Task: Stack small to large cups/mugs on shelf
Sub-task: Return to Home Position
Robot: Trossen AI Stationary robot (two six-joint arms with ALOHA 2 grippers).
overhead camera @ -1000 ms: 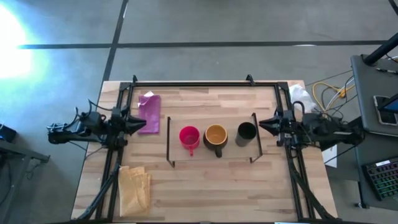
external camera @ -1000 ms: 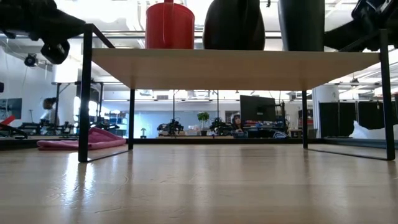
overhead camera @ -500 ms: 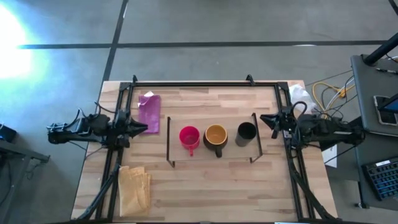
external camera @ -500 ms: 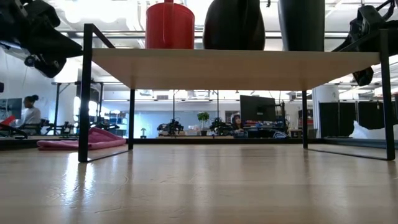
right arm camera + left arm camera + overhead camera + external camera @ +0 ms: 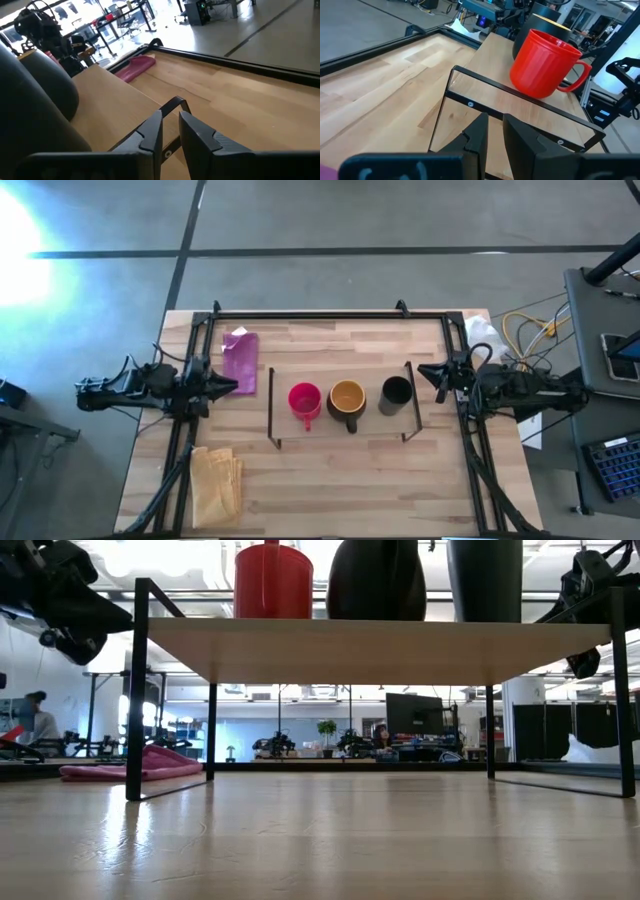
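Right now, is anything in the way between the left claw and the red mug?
Yes. The black end frame of the shelf stands between the left gripper, waiting at the left edge of the table, and the red mug on the shelf. Nothing else shows between them. The right gripper waits at the right edge.

No words, numbers or signs can be read anywhere, not on the cups [image 5: 347,397], the shelf [image 5: 340,432] or the table [image 5: 330,490].
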